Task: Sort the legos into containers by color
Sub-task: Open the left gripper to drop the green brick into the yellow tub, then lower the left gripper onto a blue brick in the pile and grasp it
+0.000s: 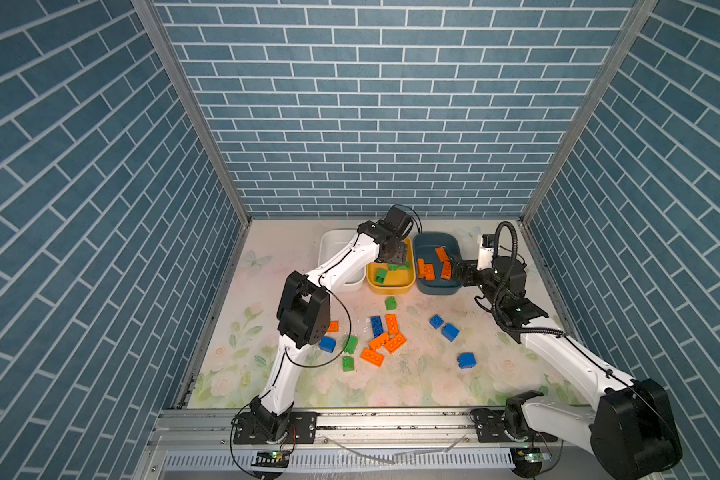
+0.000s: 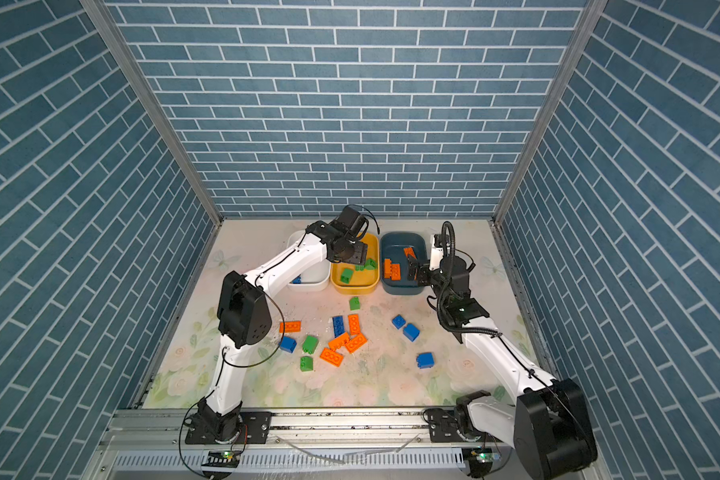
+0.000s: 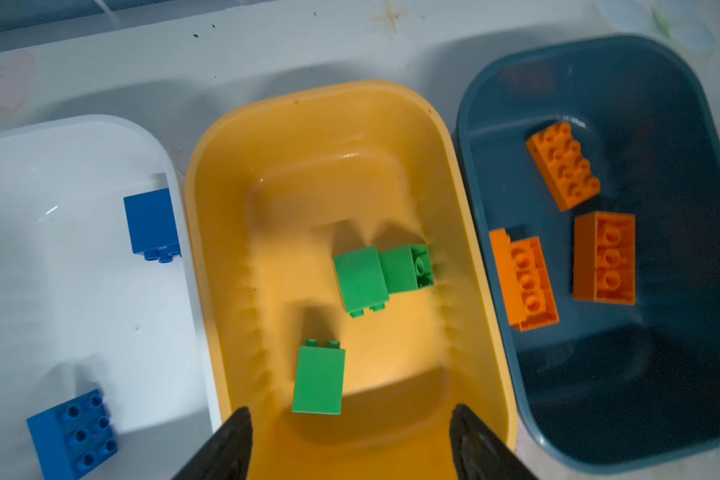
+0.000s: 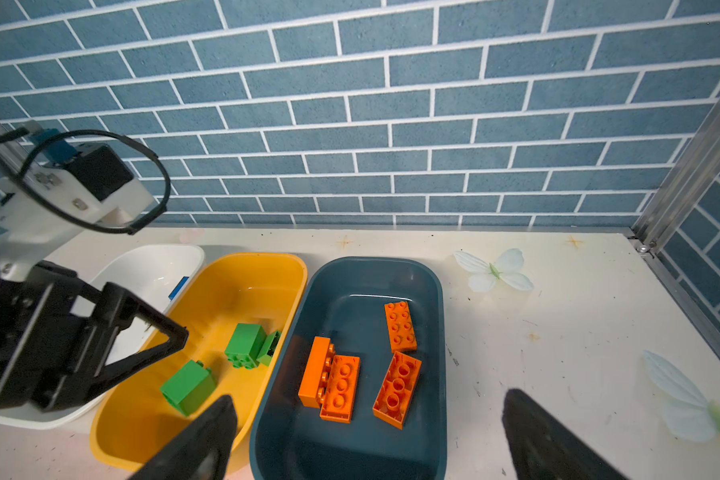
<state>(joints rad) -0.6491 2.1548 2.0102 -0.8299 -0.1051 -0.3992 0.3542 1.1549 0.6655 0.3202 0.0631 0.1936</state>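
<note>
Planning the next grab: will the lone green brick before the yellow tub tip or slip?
Likely stiff: the green brick looks like hard moulded plastic. Probably light, hollow like the upturned orange brick. Blocky, so it should slide, not roll.

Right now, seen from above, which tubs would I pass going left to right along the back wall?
In a top view: white tub → yellow tub with green bricks → teal tub with orange bricks.
</note>
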